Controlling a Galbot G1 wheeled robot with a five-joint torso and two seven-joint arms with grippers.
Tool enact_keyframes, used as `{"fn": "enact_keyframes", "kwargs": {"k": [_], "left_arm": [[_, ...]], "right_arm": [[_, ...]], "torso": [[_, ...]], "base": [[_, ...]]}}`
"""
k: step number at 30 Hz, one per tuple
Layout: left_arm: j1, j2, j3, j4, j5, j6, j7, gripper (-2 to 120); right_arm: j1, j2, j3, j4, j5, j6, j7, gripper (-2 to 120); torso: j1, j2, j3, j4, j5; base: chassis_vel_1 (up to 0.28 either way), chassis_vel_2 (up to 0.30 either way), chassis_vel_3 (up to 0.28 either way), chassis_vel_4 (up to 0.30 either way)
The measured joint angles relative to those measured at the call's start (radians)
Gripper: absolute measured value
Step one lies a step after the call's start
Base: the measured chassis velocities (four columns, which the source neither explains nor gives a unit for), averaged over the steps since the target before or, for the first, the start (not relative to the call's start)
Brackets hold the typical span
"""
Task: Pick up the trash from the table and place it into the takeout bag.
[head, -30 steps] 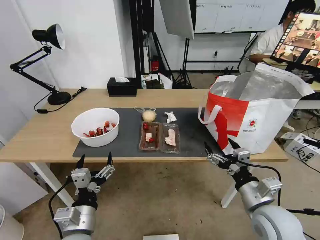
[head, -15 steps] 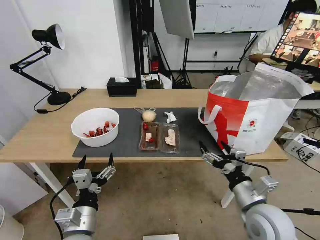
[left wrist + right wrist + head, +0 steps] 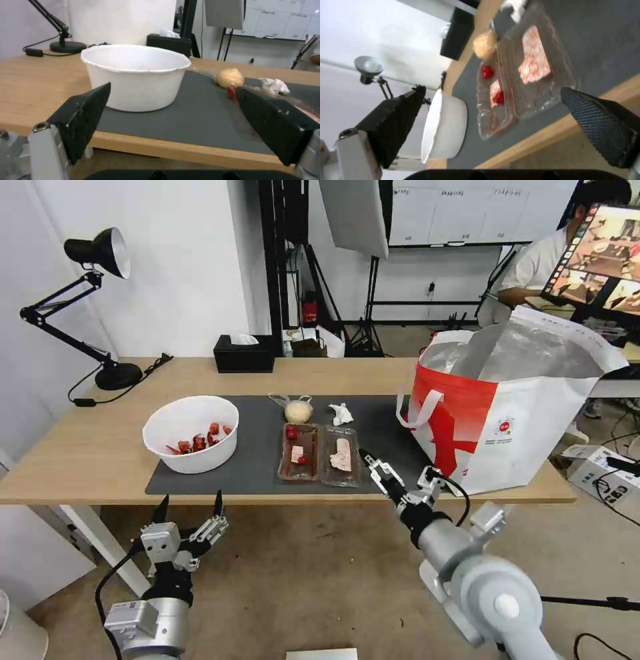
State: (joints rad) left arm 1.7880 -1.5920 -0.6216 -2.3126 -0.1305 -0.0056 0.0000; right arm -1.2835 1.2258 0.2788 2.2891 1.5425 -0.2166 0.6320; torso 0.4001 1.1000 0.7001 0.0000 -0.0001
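Note:
On the table (image 3: 80,447), the dark mat (image 3: 257,467) carries a white bowl (image 3: 190,433) of red scraps, a clear clamshell tray (image 3: 319,455) with tomatoes, a knotted bag (image 3: 298,411) with a beige lump and a crumpled tissue (image 3: 342,413). The takeout bag (image 3: 507,413) stands open at the table's right end. My right gripper (image 3: 397,473) is open and rolled sideways at the front edge, just right of the tray (image 3: 520,75). My left gripper (image 3: 190,507) hangs open in front of the table edge, facing the bowl (image 3: 136,75).
A black tissue box (image 3: 244,355) sits at the back of the table and a black desk lamp (image 3: 100,313) at the back left. The takeout bag's strap handle (image 3: 417,410) hangs toward the mat. Light stands and a person at a screen are behind the table.
My right arm has swung left and rolled over, carrying its gripper from in front of the takeout bag to the tray's near right corner. The left gripper has barely moved.

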Motion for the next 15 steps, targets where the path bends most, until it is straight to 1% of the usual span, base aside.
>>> {"fn": "enact_keyframes", "kwargs": {"k": [3,8,11,15], "left_arm": [[0.007,0.000,-0.010,0.010,0.001,0.000,0.000,100],[0.010,0.000,-0.012,0.013,0.002,-0.001,0.000,100],[0.013,-0.001,-0.017,0.018,0.003,-0.001,0.000,100],[0.015,-0.001,-0.020,0.020,0.004,-0.001,0.000,100]], "right_arm": [[0.046,0.017,-0.039,-0.037,0.041,0.028,0.051,100],[0.082,0.045,-0.073,-0.076,0.039,0.049,0.078,100],[0.119,0.090,-0.108,-0.117,0.027,0.060,0.111,100],[0.128,0.117,-0.123,-0.138,0.015,0.062,0.124,100]], "torso": [[0.000,0.000,0.000,0.0000,-0.0001],[0.000,0.000,0.000,0.0001,-0.0001],[0.000,0.000,0.000,0.0001,-0.0001],[0.000,0.000,0.000,0.0000,-0.0001]], "base": [[0.000,0.000,0.000,0.000],[0.000,0.000,0.000,0.000],[0.000,0.000,0.000,0.000],[0.000,0.000,0.000,0.000]]}}
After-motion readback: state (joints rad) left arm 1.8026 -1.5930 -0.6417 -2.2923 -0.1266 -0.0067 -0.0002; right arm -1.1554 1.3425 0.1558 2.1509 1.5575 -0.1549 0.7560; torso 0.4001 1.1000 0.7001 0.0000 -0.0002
